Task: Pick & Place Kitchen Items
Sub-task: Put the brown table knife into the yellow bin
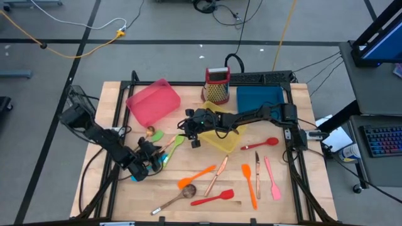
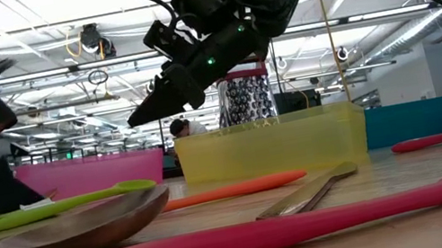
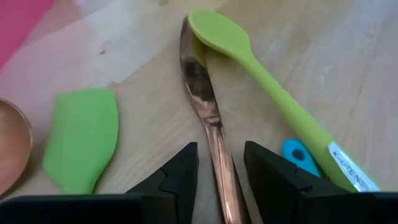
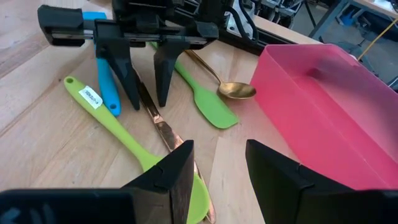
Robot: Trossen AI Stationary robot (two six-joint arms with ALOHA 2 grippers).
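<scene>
Left gripper [image 4: 148,78] fingers straddle a copper knife [image 4: 163,129] beside pink tray [image 4: 323,106].

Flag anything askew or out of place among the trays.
The pink tray sits rotated at an angle to the table edges, while the blue tray sits square. The yellow tray is also slightly skewed. Nothing looks spilled or damaged.

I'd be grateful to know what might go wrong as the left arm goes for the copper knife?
The left gripper straddles the copper knife, whose tip touches the green spoon, so lifting may drag the spoon along. The right gripper hovers over the same utensils, so the arms could collide.
</scene>
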